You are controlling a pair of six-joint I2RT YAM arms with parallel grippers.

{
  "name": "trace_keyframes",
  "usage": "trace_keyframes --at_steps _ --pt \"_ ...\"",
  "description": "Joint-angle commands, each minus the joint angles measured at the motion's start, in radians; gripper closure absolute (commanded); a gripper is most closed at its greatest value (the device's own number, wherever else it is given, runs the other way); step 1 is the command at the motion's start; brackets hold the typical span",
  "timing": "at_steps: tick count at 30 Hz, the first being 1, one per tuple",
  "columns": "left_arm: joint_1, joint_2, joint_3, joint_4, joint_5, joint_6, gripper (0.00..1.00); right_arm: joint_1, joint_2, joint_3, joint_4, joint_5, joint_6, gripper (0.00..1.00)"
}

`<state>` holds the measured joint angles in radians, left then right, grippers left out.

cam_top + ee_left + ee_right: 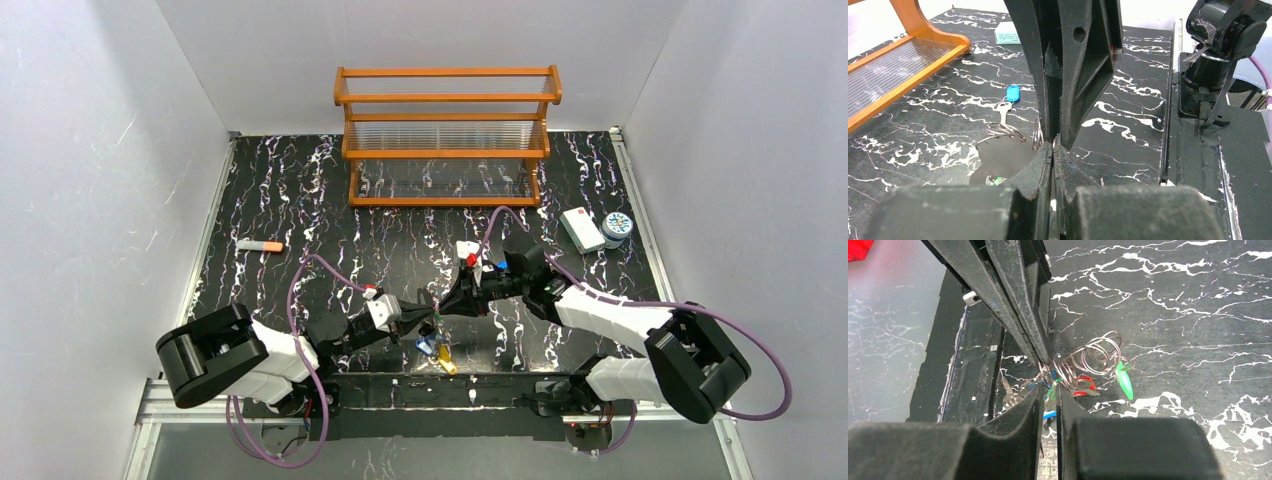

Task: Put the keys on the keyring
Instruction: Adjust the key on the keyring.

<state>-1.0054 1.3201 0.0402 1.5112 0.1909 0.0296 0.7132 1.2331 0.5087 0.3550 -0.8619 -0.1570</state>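
Two hands (434, 316) (444, 307), one rack (447, 135), one box (578, 228), one tin (618, 227), one stick (260, 245)

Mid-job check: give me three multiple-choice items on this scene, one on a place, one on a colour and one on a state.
1. Where is the white box?
A. at the far left
B. beside the round tin, at the right
C. at the near edge

2. What colour is the tag of the lone key in the left wrist view?
A. blue
B. orange
C. white

3. How do the jaws of the left gripper stand?
A. wide open
B. out of every view
C. shut

Answers:
1. B, box and tin sit side by side in the top view.
2. A, the tag is plainly blue.
3. C, its fingers meet with barely a gap.
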Motion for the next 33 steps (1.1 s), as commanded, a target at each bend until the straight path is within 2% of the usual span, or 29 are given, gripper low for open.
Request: trace_keyframes --at_steps 1,7,13,19,25,33 --pt "-0.006 -0.016 0.018 0.277 -0.011 -0.004 1.00 0.000 0.029 -0.002 0.082 -0.040 0.010 0.80" --pt "-0.006 -0.010 0.011 0.277 -0.025 -0.004 1.00 0.017 0.062 -0.035 0.170 -0.033 0.044 0.84" --pt "-0.006 -0.006 0.003 0.276 -0.047 -0.003 1.00 0.081 0.086 -0.084 0.309 0.077 0.097 0.84" --pt "-0.006 -0.001 -0.010 0.277 -0.062 -0.004 1.00 0.135 0.085 -0.111 0.389 0.183 0.126 0.79" --pt "-0.006 -0.013 -0.033 0.277 -0.085 -0.004 1.00 0.137 0.005 -0.142 0.408 0.276 0.126 0.67" --pt "-0.006 -0.042 -0.069 0.275 -0.147 0.014 1.00 0.137 -0.160 -0.156 0.238 0.373 0.070 0.53"
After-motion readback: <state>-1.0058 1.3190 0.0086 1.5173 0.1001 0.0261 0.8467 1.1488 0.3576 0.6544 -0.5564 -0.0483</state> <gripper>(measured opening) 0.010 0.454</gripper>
